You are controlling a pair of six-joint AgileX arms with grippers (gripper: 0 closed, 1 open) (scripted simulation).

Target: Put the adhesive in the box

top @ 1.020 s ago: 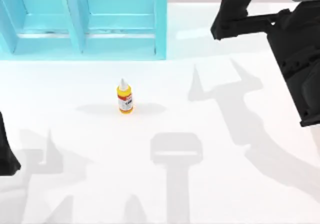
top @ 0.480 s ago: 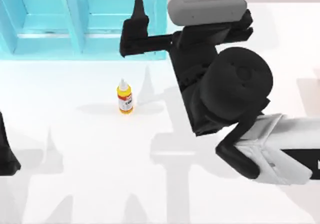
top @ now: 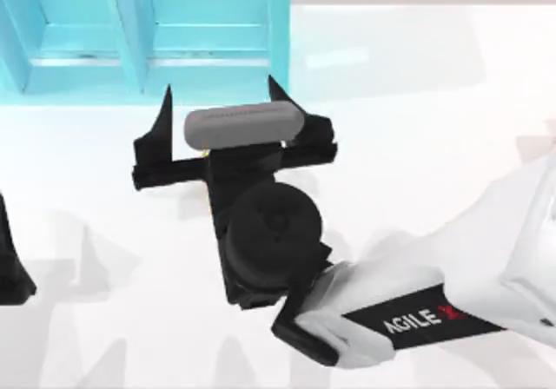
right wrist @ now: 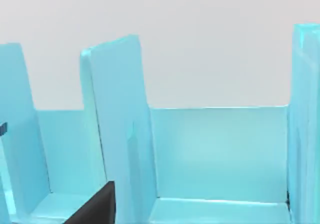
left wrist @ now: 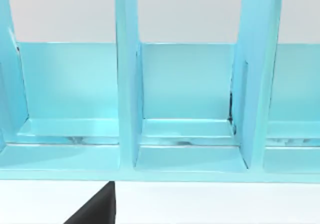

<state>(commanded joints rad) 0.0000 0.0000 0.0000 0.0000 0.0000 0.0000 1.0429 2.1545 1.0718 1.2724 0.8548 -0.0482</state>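
The adhesive is hidden in the top view, under my right arm's wrist where it hangs over the middle of the table. My right gripper (top: 219,88) is open, its two black fingers spread wide and pointing at the box. The box (top: 278,33) is a light blue, open-topped crate with dividers at the back left. Its compartments face me in the left wrist view (left wrist: 187,84) and the right wrist view (right wrist: 215,149). My left gripper (top: 10,272) sits parked at the left edge of the table.
The white tabletop (top: 434,102) stretches to the right of the box and along the front. My right arm's white forearm (top: 417,319) crosses the front right part of the table.
My right arm has swung left and toward the front, from the back right to over the bottle, which it now covers. The left arm has stayed still.
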